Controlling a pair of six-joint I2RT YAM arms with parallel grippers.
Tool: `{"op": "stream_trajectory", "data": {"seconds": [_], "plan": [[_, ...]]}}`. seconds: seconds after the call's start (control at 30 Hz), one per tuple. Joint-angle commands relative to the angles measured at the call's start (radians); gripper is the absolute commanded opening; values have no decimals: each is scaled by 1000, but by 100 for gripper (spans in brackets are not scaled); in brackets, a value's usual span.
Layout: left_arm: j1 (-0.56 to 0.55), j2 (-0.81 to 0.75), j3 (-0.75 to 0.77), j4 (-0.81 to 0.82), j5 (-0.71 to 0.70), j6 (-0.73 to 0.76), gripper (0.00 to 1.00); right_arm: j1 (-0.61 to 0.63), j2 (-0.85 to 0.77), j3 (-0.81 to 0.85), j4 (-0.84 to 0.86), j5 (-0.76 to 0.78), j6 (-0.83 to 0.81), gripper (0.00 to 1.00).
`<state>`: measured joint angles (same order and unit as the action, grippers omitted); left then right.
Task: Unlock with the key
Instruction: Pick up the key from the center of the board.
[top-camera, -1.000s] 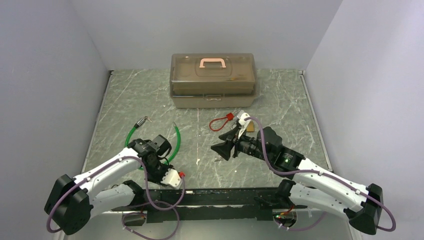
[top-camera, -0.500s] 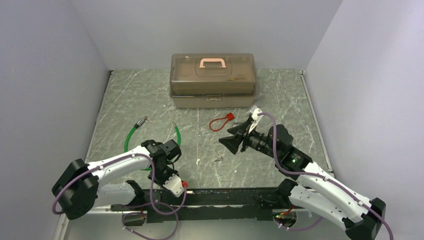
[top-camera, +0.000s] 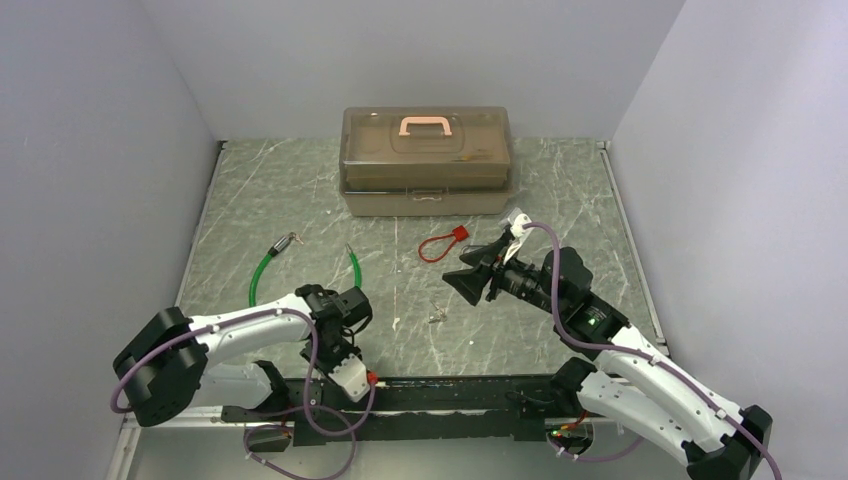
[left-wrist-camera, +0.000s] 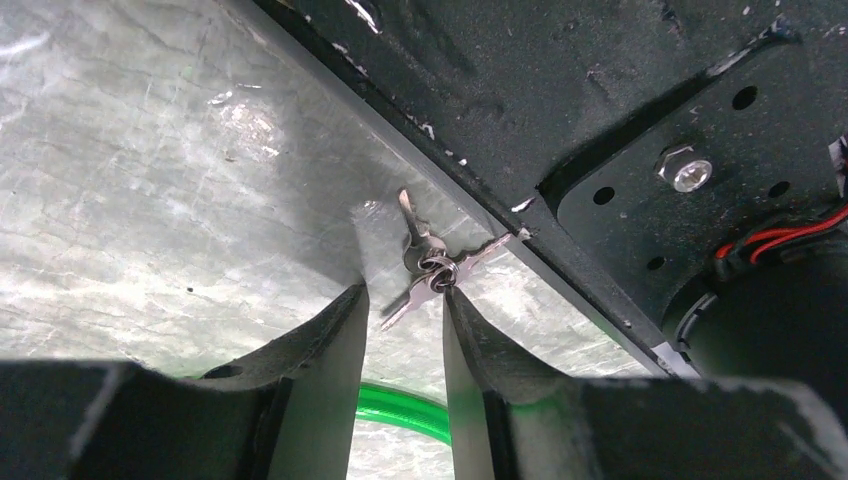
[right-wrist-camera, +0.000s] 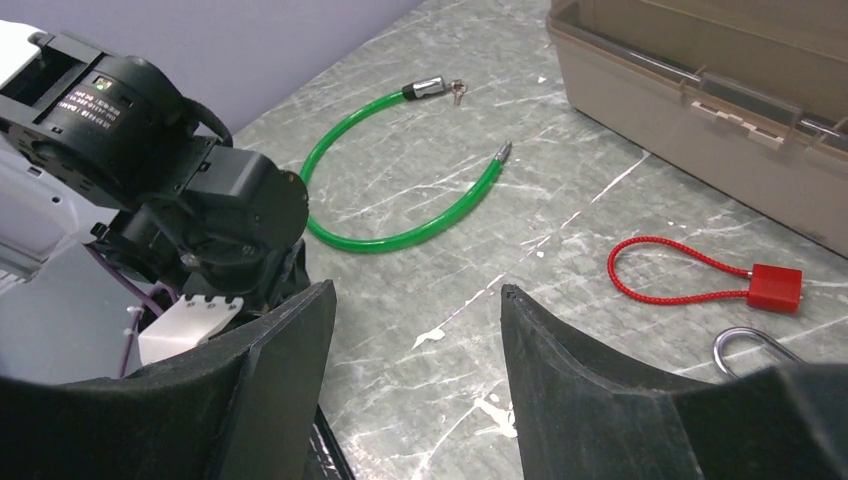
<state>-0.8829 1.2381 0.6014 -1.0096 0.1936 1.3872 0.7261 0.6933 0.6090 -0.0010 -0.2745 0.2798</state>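
Left gripper (left-wrist-camera: 402, 300) swung in, jaws apart, lined up on the tiny silver-grey metal key (left-wrist-camera: 428, 270) by the black rail (left-wrist-camera: 480, 90); right gripper (right-wrist-camera: 415, 290) backed off, released; grab's next, I'd guess

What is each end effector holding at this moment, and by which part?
Nothing. The left end effector has its open jaws flanking the key, which lies unclamped on the table; the right end effector is open and empty.

Over 1 second, the left arm (top-camera: 250, 325) turns the left gripper (left-wrist-camera: 400, 300) and lowers it slightly beside the near rail. The right gripper (top-camera: 466, 283) edges away from the small keys (top-camera: 437, 316).
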Motion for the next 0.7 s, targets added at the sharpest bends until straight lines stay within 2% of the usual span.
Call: {"op": "stream_trajectory", "data": {"seconds": [0.0, 0.07, 0.23, 0.43, 0.57, 0.67], "plan": [[-57, 11, -27, 65, 38, -30, 38, -12, -27, 8, 7, -8, -2, 64], [-60, 22, -18, 90, 45, -57, 35, -16, -30, 8, 4, -5, 0, 63], [-60, 85, 57, 256, -10, -182, 16, -22, -31, 7, 17, 1, 11, 59], [-60, 226, 225, 273, 34, -303, 9, -29, -53, 4, 4, 23, 14, 53], [-59, 402, 396, 182, 44, -391, 6, -34, -74, -5, 4, 47, 21, 48], [-53, 487, 500, 177, 48, -402, 3, -37, -85, -12, -22, 63, 25, 46]]}}
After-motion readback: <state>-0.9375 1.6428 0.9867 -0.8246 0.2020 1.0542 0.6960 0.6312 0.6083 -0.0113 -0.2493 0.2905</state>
